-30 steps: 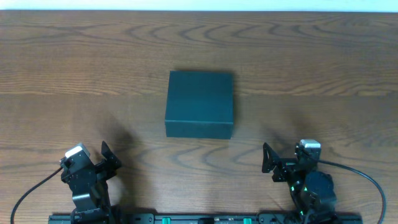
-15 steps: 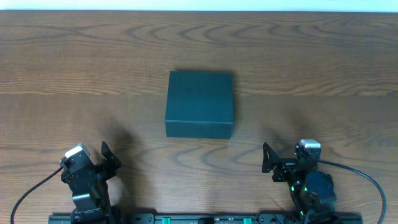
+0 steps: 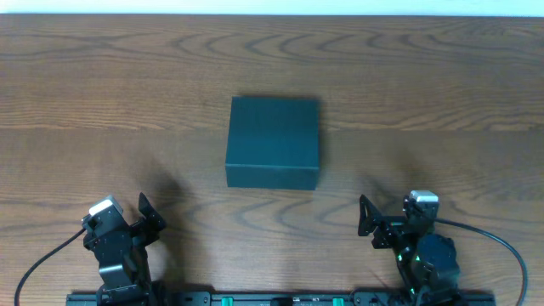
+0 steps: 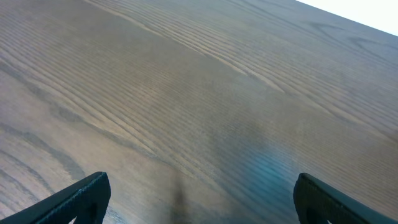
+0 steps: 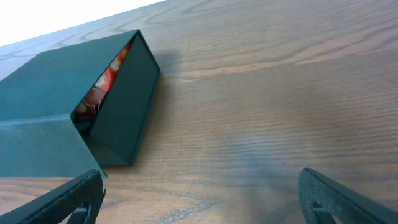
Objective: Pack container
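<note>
Currently | container (image 3: 272,140) is set mid-way on table (image 3: 459,76) — 1 o'clock from left gripper (image 3: 151,219), 11 o'clock from right gripper (image 3: 370,223) | both are spread wide, empty | judged stiff, light; best pinched at flap edge.

Left pincer (image 4: 202,190), right pincer (image 5: 199,186): black, angular fingers (image 4: 81,196). White wrist cameras (image 3: 104,206), black cables (image 3: 42,259), green lights (image 3: 399,251).

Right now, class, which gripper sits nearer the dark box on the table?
The right one. The right gripper sits just off the near right corner of the box, not touching; the left gripper sits farther out, past its near left corner.
</note>
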Available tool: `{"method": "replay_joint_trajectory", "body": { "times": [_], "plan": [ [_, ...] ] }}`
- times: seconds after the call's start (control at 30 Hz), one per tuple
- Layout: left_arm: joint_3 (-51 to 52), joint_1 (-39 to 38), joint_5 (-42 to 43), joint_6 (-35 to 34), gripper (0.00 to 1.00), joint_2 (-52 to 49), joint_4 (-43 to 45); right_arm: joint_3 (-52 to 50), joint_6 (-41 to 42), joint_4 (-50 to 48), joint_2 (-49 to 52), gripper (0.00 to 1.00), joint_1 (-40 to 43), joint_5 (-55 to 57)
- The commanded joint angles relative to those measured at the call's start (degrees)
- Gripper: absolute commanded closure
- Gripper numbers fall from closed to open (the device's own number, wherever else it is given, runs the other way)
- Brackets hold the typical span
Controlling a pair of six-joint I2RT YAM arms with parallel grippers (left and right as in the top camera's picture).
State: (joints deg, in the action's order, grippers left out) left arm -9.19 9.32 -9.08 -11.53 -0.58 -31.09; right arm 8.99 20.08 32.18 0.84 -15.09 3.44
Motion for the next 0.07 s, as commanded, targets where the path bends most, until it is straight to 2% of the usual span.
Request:
{"method": "replay_joint_trajectory", "body": {
  "times": [0.0,0.03],
  "plan": [
    [0.8,0.1,-1.4,1.2,0.05,0.4,-0.2,-0.5,-1.1,0.1,-0.5,0.01,0.4,0.2],
    [0.8,0.1,-1.4,1.2,0.05,0.4,-0.2,-0.5,-1.1,0.1,-0.5,0.01,0.4,0.2]
  ]
}}
